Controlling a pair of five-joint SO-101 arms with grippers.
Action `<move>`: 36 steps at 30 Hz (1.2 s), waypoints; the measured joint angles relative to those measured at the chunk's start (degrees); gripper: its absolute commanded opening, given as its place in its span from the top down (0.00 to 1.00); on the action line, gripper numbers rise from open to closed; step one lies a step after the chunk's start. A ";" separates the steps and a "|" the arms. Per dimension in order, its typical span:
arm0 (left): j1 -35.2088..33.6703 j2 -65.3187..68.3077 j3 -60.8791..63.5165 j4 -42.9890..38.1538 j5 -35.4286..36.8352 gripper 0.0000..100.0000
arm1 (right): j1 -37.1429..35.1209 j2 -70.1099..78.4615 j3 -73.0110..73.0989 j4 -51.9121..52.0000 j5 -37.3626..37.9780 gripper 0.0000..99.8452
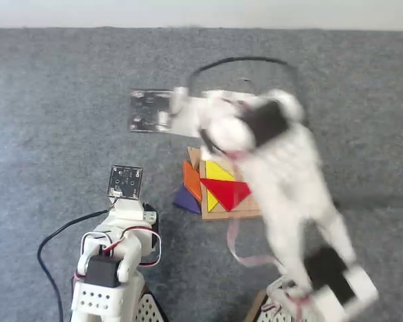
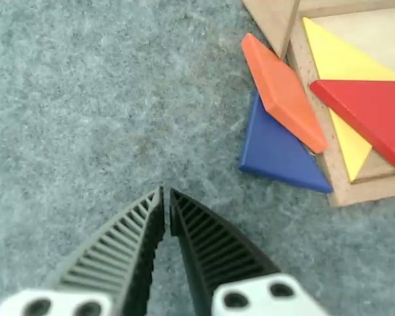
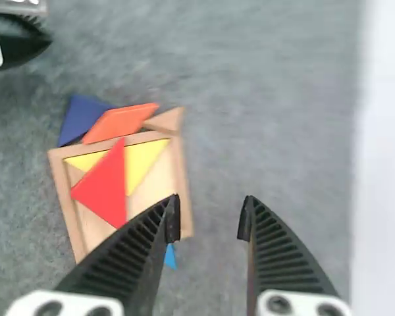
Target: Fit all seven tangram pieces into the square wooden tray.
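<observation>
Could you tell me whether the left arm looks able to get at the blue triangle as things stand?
Probably yes: bare carpet lies between the left gripper and the blue triangle, though the orange piece overlaps its far edge. The jaws are shut.

Bright, even light; soft shadows.

A robotics lab bench, it seems: the small white left arm [image 1: 114, 275] and right arm [image 1: 289, 194], with loose wiring [image 1: 54, 241] and a bare circuit board [image 1: 125, 181], stand on a grey felt-covered worktop [image 1: 54, 100]. A plain pale wall [image 1: 188, 12] lies far beyond the left end effector [image 2: 166, 197].
</observation>
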 measured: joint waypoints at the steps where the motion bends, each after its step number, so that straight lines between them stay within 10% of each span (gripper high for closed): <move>1: 0.00 0.00 0.00 0.00 0.00 0.99 | 0.35 -3.96 1.67 0.09 -1.49 0.84; 15: 0.00 0.00 0.00 0.00 0.00 0.99 | 5.45 -24.53 71.74 -33.41 -16.70 0.84; 36: 0.00 0.00 0.00 0.00 0.00 0.99 | -5.01 -24.09 84.75 -48.09 -37.19 0.71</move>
